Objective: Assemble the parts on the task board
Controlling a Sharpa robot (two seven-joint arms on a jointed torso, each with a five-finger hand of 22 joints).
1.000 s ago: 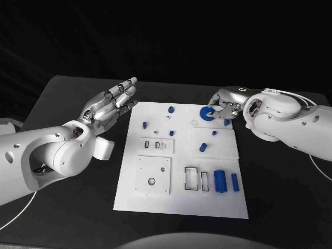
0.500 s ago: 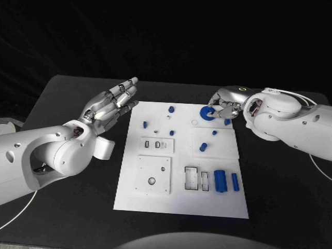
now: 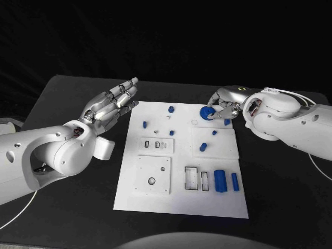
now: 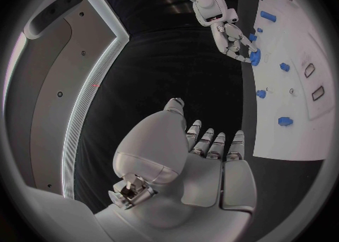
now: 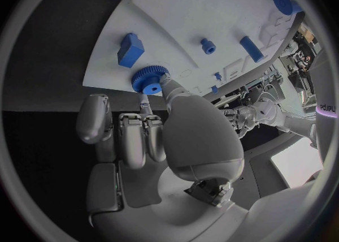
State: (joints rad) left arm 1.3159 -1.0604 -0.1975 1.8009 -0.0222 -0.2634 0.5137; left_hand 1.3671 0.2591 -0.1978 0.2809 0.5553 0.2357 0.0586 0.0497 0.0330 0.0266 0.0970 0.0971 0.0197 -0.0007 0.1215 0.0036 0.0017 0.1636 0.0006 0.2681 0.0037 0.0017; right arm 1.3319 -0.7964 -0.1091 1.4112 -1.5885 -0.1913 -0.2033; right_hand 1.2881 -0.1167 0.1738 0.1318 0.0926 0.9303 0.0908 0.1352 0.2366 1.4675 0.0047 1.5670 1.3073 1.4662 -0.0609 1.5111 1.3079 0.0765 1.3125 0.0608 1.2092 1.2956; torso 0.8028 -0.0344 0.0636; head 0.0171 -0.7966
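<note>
On the left, the left hand hangs above the dark surface just beside the white board, fingers spread and straight, holding nothing. Across the board lie small blue pieces — pegs near the far edge, a blue block toward the middle, and a blue cylinder with a thin bar beside it at the near end. At the far right corner the right hand pinches a blue gear by its toothed rim, right at the board's edge; whether the gear rests on the board I cannot tell. It looks like hard, light plastic — stiff, not fragile, and the ridged rim should give better purchase than its smooth faces, so a rim pinch suits it.
</note>
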